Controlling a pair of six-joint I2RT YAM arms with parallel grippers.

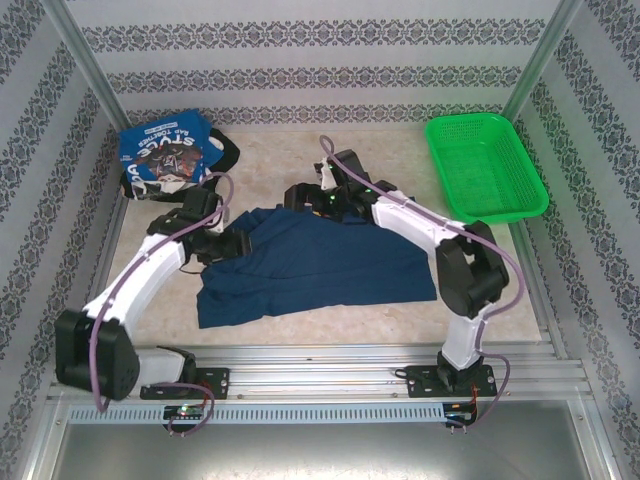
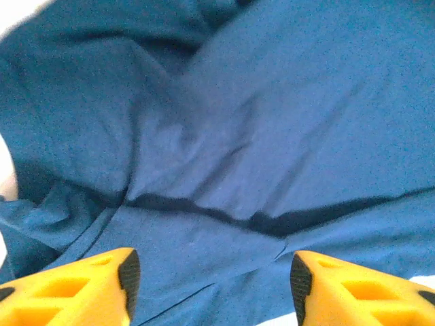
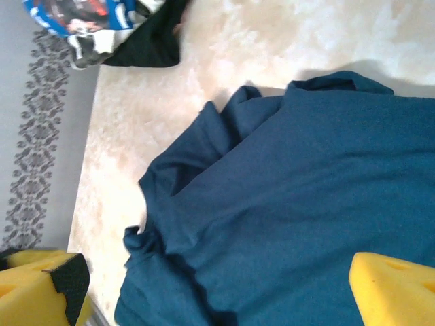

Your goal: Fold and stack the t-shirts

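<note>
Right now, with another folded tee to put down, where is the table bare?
Bare table shows at the far edge between the folded stack and the green basket, and as a near strip below the navy t-shirt. That shirt, the left gripper and right gripper crowd the middle.

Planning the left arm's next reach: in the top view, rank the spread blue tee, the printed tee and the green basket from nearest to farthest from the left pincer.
From the left pincer:
1. Spread blue tee: directly beneath it, mid-table.
2. Printed tee: back-left corner.
3. Green basket: far across, at the back right.
</note>
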